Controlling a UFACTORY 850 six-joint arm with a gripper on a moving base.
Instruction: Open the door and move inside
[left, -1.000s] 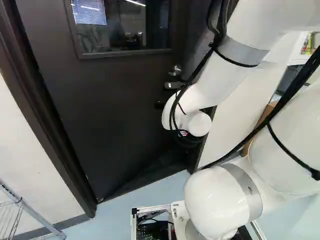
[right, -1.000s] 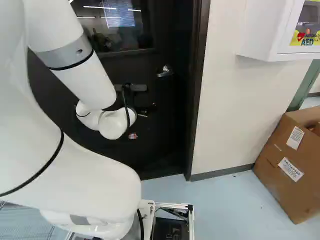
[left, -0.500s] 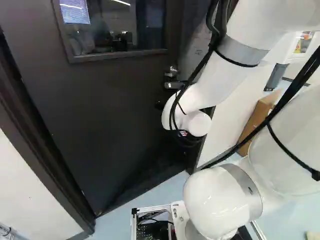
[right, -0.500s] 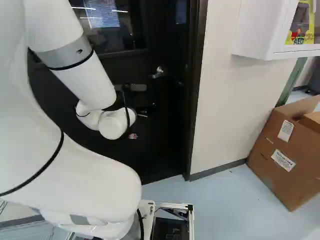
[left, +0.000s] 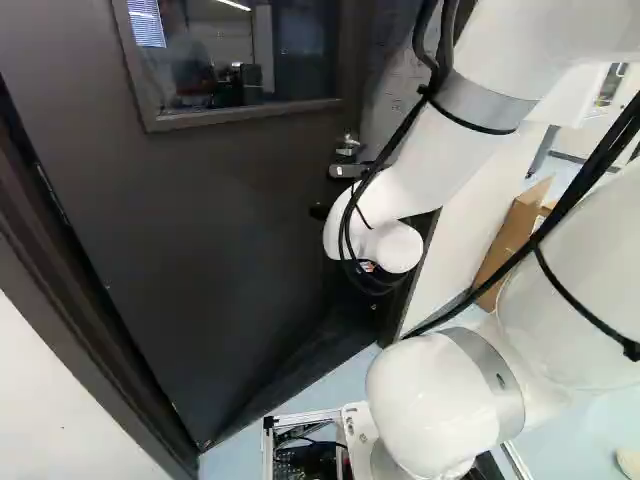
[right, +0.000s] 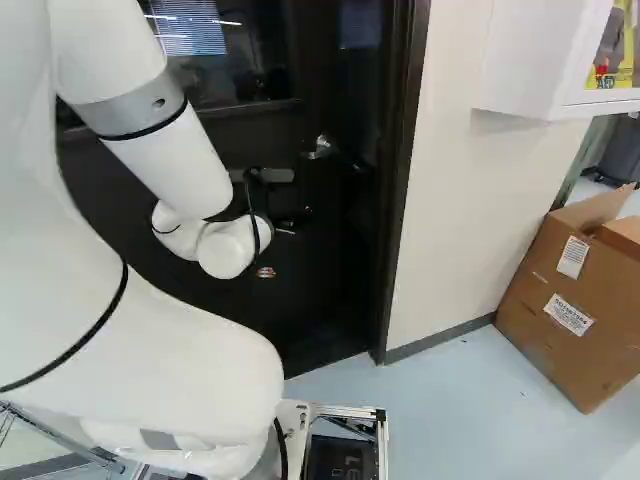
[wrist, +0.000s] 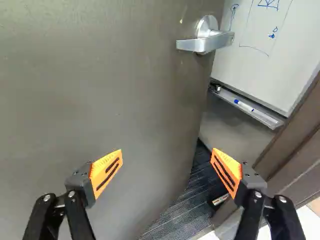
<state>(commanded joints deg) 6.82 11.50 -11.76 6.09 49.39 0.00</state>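
Observation:
The gripper (right: 290, 219) shows only as a dark part beyond the arm's wrist in the right base view. In the wrist view the gripper (wrist: 167, 162) is open, nothing between its fingers. One finger is before the dark door (wrist: 100, 90), the other before the gap beside the door's free edge. Whether it touches the door, I cannot tell. The door (left: 220, 220) stands ajar, swung away from the base. Its silver lever handle (wrist: 205, 41) lies ahead of the gripper, ungripped; the left base view shows the handle (left: 347, 146) just above the wrist.
The dark door frame (right: 402, 180) runs beside white wall (right: 460, 200). A cardboard box (right: 570, 310) and a wall cabinet (right: 530, 60) stand to the right. Through the gap show a whiteboard (wrist: 280, 55), its marker tray (wrist: 250, 107) and dark carpet (wrist: 175, 215).
The base has moved, shifting the frame, wall and box in both base views. The door has swung further from its frame, widening the gap. The arm keeps its pose against its lowest joint.

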